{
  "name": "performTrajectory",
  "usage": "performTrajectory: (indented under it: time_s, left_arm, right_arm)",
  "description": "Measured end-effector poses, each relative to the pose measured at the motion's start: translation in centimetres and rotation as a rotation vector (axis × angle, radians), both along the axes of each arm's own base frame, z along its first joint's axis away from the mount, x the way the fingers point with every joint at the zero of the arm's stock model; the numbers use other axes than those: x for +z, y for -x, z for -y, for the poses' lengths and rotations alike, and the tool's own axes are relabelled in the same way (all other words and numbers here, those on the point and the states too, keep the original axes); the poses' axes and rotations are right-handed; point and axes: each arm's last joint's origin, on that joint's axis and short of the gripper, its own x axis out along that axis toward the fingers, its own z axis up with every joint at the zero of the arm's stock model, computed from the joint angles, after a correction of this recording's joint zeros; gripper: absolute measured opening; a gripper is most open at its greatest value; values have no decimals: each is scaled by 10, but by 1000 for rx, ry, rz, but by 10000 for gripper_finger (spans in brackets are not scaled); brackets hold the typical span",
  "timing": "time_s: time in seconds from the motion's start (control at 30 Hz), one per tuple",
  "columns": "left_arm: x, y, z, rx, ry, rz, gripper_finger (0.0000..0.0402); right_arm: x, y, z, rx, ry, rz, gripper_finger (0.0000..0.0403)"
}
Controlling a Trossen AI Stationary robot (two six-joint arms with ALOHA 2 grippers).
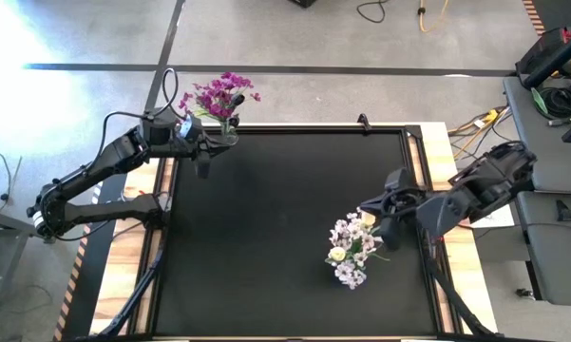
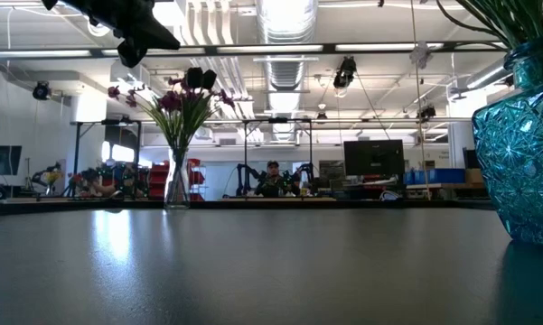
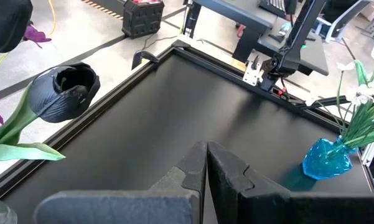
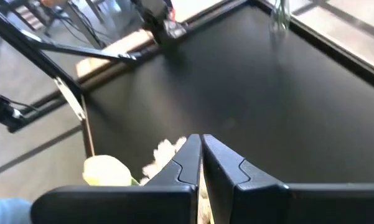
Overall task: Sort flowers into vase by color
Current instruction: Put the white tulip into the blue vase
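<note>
A clear glass vase (image 1: 229,133) stands by the table's far left corner, holding magenta-purple sprays (image 1: 218,95) and two dark buds (image 3: 62,93). A blue glass vase (image 3: 327,158) stands right of the table's middle, holding small white blossom clusters (image 1: 350,237) and two cream-yellow blooms (image 1: 337,254). My left gripper (image 1: 226,141) hovers shut just beside the clear vase, above the table. My right gripper (image 1: 366,211) is shut too and hangs right next to the white flowers (image 4: 165,149), above the blue vase. No flower lies loose on the table.
The black table top (image 1: 266,237) has a raised dark frame with a clamp (image 1: 364,121) on its far edge. Wooden boards run along both sides. The low view shows the clear vase (image 2: 176,181) far off and the blue vase (image 2: 524,162) close by.
</note>
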Motion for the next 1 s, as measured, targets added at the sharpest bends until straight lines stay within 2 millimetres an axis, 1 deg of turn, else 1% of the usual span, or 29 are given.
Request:
performTrajectory:
  time_s: [0.1,0.23,0.4,0.63,0.87,1.0]
  left_arm:
    - [0,0,0,0,0,0,0]
    - [0,0,0,0,0,0,0]
    - [0,0,0,0,0,0,0]
    - [0,0,0,0,0,0,0]
    - [0,0,0,0,0,0,0]
    - [0,0,0,-2,-6,-2,0]
  right_arm:
    - [9,3,2,16,7,28,9]
    - [11,6,8,-3,20,3,9]
    - [5,10,13,-60,16,-68,9]
    - [-8,4,9,-40,-60,-151,9]
    - [-10,4,7,-51,-128,-168,9]
    - [-10,4,7,-38,-127,-179,9]
